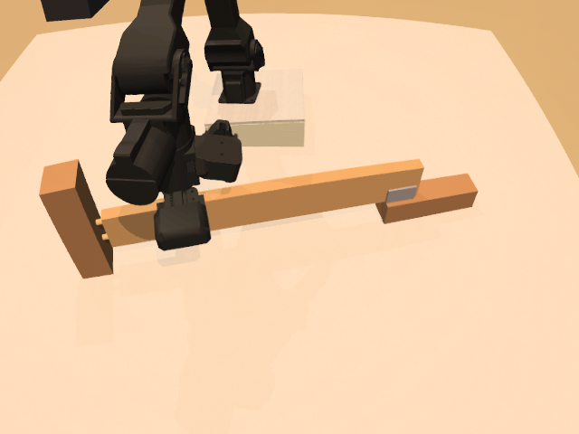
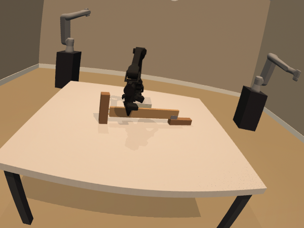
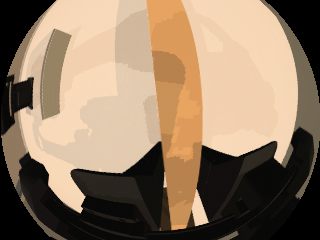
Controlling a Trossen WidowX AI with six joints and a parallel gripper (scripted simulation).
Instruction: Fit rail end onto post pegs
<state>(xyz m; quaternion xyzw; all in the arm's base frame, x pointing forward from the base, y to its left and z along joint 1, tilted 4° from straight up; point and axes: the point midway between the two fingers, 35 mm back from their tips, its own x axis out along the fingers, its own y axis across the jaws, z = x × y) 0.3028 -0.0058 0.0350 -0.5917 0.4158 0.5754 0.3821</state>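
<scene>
beige walls [image 2: 156,36] and a tan floor [image 2: 221,156] are seen around a pale table [image 1: 374,326] [image 2: 147,156]. the wooden rail [image 1: 298,196] [image 2: 154,113] [image 3: 182,110] is pinched between the fingers of the gripper [image 1: 182,224] [image 2: 128,113] [image 3: 172,144], near its post end. beside that end, the upright post [image 1: 77,229] [image 2: 104,108] is separated from the rail by a narrow gap, bridged by two pegs [image 1: 99,221] [image 1: 105,236]. the rail's far end is set at the grey bracket [image 1: 401,193] [image 2: 174,117] on the low footboard block [image 1: 434,198] [image 2: 181,121]. farther back, a grey arm on a black pedestal [image 2: 67,70] [image 2: 250,108] is seen on each side.
</scene>
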